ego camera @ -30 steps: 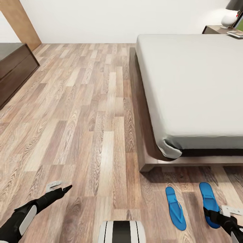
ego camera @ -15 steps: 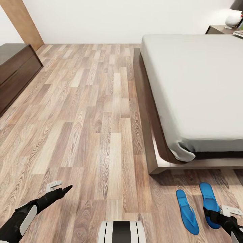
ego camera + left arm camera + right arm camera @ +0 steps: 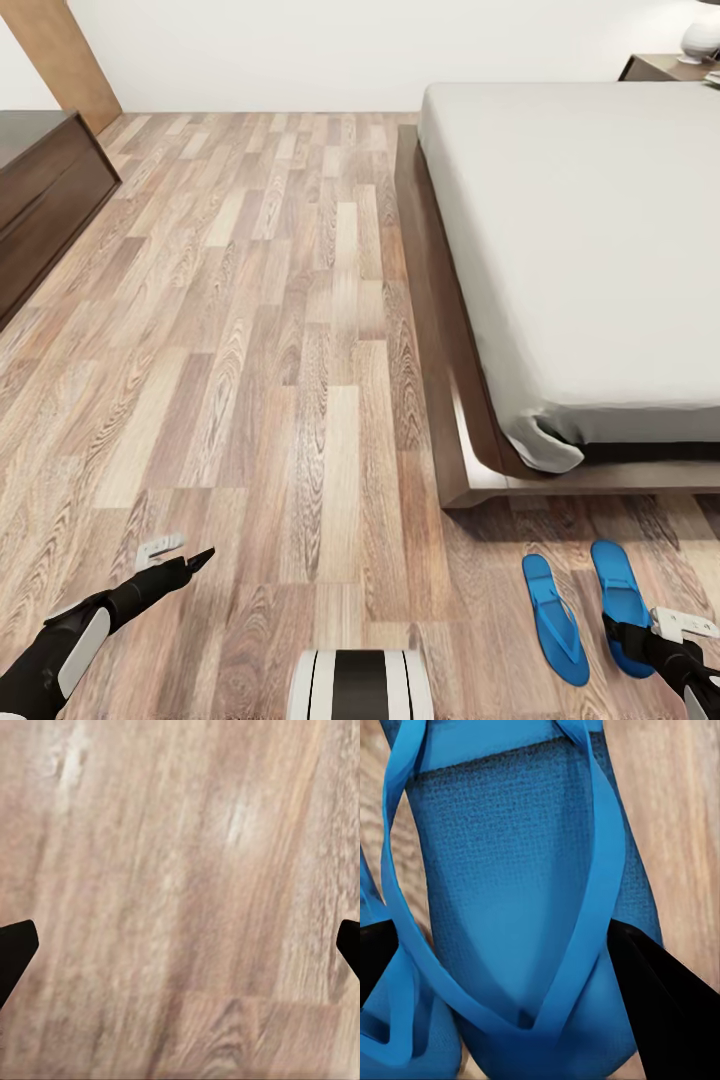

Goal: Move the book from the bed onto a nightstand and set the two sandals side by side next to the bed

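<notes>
I see one sandal on the floor [image 3: 250,350] just off the bed [image 3: 580,260] corner. My right claw [image 3: 640,640] holds the other; the left claw [image 3: 185,558] hangs apart over bare boards.

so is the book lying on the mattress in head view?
No, the bed has a bare off-white mattress top with nothing lying on it.
</notes>
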Motion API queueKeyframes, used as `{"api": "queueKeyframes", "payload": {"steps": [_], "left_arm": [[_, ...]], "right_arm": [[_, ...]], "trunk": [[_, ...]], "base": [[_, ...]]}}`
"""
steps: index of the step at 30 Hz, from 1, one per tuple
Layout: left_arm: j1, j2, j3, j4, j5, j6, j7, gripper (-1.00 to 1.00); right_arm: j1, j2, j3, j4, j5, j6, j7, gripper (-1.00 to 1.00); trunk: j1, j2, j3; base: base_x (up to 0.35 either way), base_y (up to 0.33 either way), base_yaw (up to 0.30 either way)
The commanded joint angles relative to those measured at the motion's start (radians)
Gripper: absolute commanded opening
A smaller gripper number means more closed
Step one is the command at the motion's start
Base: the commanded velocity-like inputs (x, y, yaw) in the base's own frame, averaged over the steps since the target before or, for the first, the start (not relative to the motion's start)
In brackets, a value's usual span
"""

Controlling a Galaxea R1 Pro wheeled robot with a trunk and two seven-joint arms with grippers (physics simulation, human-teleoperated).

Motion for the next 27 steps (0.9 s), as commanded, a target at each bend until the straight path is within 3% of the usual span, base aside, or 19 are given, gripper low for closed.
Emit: {"api": "queueKeyframes", "payload": {"steps": [1,27], "left_arm": [[0.0,0.0,0.002,0.0,0.009,0.01,-0.003,1.0],[0.0,0.0,0.002,0.0,0.009,0.01,-0.003,1.0]], "right_arm": [[-0.001,0.001,-0.008,0.0,0.006,-0.001,0.009,-1.0],[-0.001,0.001,-0.008,-0.001,0.005,-0.001,0.009,-1.0]], "trunk": [[0.0,0.0,-0.005],[0.012,-0.007,-0.105]], "base": [[0.0,0.0,0.0],[0.0,0.0,0.0]]}}
